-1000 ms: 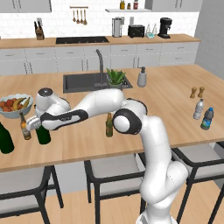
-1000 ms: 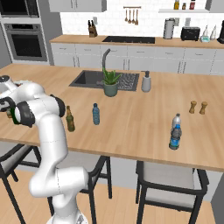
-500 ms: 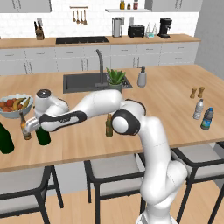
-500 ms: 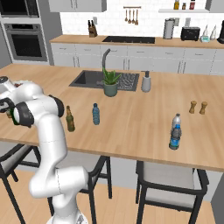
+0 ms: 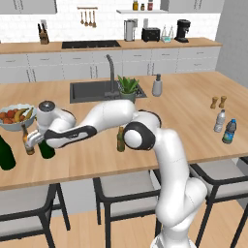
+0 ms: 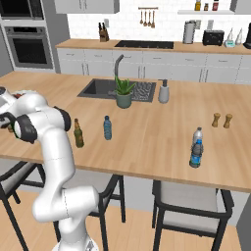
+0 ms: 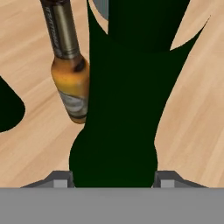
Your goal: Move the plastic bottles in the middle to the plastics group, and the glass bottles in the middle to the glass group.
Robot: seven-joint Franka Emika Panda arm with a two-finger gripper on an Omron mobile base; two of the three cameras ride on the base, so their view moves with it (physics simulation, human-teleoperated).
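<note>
My gripper (image 5: 42, 143) is shut on the tall dark green wine bottle (image 5: 47, 150) at the left end of the island; its body (image 7: 118, 100) sits between both fingertips (image 7: 61, 180). A small brown beer bottle (image 7: 68, 65) with a pale label stands right beside it, and the wide dark green bottle (image 5: 6, 154) is further left. In the middle stand the amber beer bottle (image 5: 120, 140) and the slim blue plastic bottle (image 6: 107, 128). The plastics group, a clear bottle (image 5: 220, 120) and a blue bottle (image 5: 229, 131), stands at the right end.
A fruit bowl (image 5: 13, 117) sits just behind the gripper. The sink (image 5: 92, 90), a potted plant (image 5: 128, 87) and a soap dispenser (image 5: 157, 86) are mid-island. Two pepper mills (image 5: 218, 102) stand near the plastics group. Stools line the near edge.
</note>
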